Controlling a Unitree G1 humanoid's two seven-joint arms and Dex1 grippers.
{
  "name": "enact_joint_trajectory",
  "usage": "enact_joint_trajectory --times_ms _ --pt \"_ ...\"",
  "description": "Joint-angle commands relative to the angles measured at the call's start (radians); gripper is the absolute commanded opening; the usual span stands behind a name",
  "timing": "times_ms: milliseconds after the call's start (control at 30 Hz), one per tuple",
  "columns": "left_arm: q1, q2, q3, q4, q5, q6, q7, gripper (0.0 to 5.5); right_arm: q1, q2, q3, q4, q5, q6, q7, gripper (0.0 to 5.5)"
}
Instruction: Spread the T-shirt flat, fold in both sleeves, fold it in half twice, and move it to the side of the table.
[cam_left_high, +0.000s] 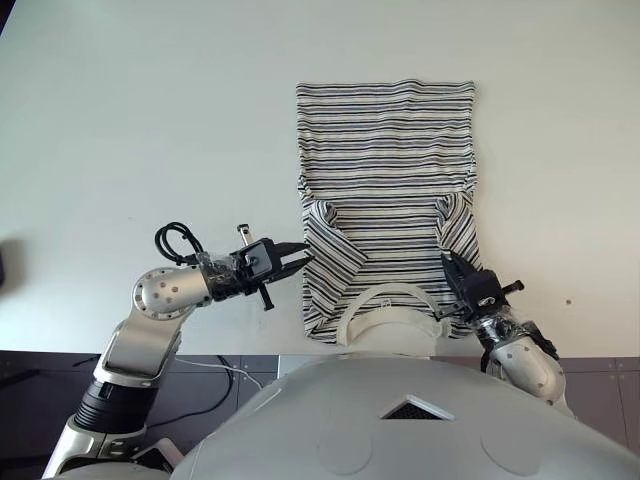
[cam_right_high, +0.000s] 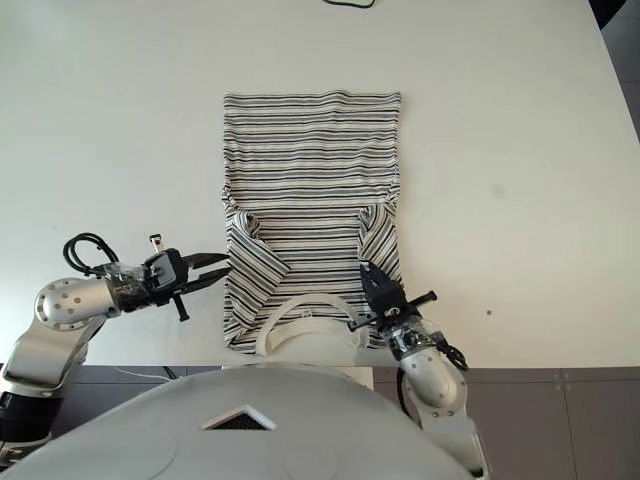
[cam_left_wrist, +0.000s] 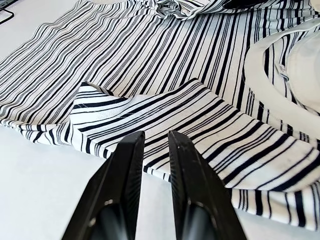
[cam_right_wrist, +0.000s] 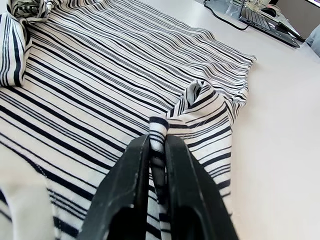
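The striped T-shirt (cam_left_high: 385, 170) lies flat on the white table (cam_left_high: 150, 120), its white collar (cam_left_high: 385, 305) at the near edge. Both sleeves are folded inward over the chest. My left gripper (cam_left_high: 300, 258) hovers open just off the shirt's left edge, beside the folded left sleeve (cam_left_wrist: 150, 107), with nothing between its fingers. My right gripper (cam_left_high: 452, 268) sits at the shirt's near right side. It is shut on a pinch of striped cloth at the folded right sleeve (cam_right_wrist: 200, 107), which stands up in a small ridge.
Bare tabletop extends to the left, right and far side of the shirt. The table's front edge (cam_left_high: 200, 352) runs just under both grippers. A laptop and a cable (cam_right_wrist: 260, 17) lie at the far edge.
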Motion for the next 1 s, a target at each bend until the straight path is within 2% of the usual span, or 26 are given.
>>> enact_joint_trajectory --times_ms 33,167,300,400,533,733,867,1000 --pt "0.009 0.018 -0.005 -0.010 0.015 -0.009 -0.006 0.88 0.000 0.002 -0.002 -0.020 0.068 0.012 0.023 1.30" --pt "0.012 0.022 -0.004 -0.008 0.016 -0.014 -0.003 0.88 0.033 -0.020 -0.056 -0.147 0.337 0.090 0.121 1.30" --pt "0.023 0.033 0.010 -0.002 0.018 -0.030 -0.004 0.88 0.057 -0.119 -0.279 -0.128 0.459 0.144 0.191 1.30" --pt "0.032 0.068 0.033 0.033 0.044 -0.105 -0.021 0.88 0.128 -0.222 -0.373 -0.040 0.423 0.099 0.289 1.30" --pt "0.055 0.121 0.031 0.068 0.084 -0.259 -0.066 0.88 0.173 -0.297 -0.334 0.012 0.341 0.023 0.382 1.30" --pt "0.056 0.148 0.036 0.100 0.108 -0.368 -0.079 0.88 0.173 -0.302 -0.319 0.059 0.230 -0.042 0.366 1.30" --pt "0.121 0.231 0.058 0.123 0.150 -0.545 -0.116 0.88 0.248 -0.351 -0.422 0.059 0.172 -0.186 0.390 1.30" --pt "0.171 0.252 0.070 0.177 0.248 -0.753 -0.066 1.36 0.248 -0.382 -0.560 0.094 0.195 -0.322 0.418 1.35"
